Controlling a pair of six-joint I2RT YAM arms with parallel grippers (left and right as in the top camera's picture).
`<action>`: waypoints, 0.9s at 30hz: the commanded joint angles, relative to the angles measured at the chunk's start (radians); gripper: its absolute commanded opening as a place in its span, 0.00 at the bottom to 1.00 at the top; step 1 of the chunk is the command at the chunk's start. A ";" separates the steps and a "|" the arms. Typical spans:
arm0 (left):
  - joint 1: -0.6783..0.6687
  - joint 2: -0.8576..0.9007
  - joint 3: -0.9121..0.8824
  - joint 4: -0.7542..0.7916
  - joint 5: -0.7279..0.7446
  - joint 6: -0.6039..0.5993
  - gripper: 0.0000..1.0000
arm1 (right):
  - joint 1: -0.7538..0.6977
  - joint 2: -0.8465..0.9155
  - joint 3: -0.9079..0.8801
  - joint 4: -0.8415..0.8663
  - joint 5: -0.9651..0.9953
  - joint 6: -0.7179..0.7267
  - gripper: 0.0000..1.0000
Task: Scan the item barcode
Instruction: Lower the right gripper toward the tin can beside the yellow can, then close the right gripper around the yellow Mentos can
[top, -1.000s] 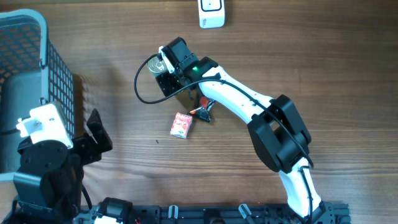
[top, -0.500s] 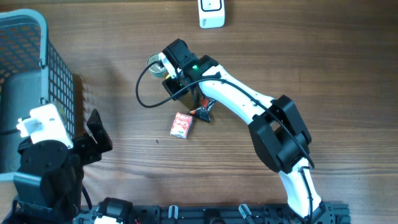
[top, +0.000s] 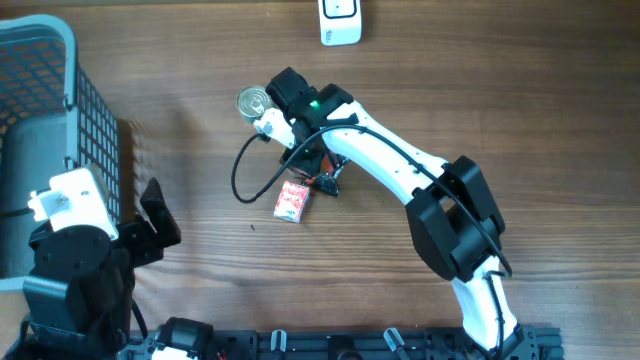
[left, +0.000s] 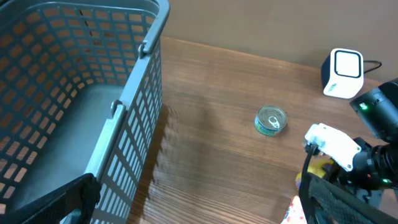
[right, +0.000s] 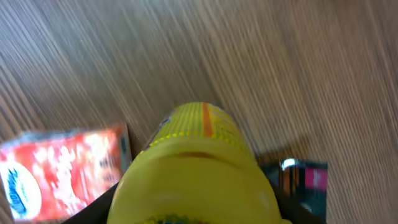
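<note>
A yellow rounded item (right: 199, 168) fills the right wrist view, and my right gripper (right: 199, 211) is shut on it, a black finger on each side. From overhead that gripper (top: 303, 150) hangs just right of a small tin can (top: 253, 101), with the yellow item mostly hidden beneath the wrist. The white barcode scanner (top: 340, 20) stands at the far edge of the table. My left gripper (left: 199, 208) is open and holds nothing, high at the near left beside the basket.
A red packet (top: 292, 200) and a dark packet with a pink mark (right: 298, 180) lie on the wood just under the right gripper. A grey mesh basket (top: 60, 60) fills the far left. A black cable (top: 245, 175) loops beside the red packet.
The right wrist has swung off the tin can toward the near right, uncovering it, and its jaws have narrowed onto the yellow item. The left arm has stayed put.
</note>
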 joint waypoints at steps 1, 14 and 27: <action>-0.005 -0.003 -0.006 -0.001 -0.010 -0.013 1.00 | -0.014 0.048 -0.035 -0.041 0.130 -0.053 0.78; -0.005 -0.003 -0.006 -0.001 -0.010 -0.013 1.00 | -0.019 0.048 -0.035 -0.008 0.114 0.080 1.00; -0.005 -0.003 -0.006 -0.001 -0.010 -0.013 1.00 | -0.018 -0.173 -0.035 -0.027 0.037 0.224 1.00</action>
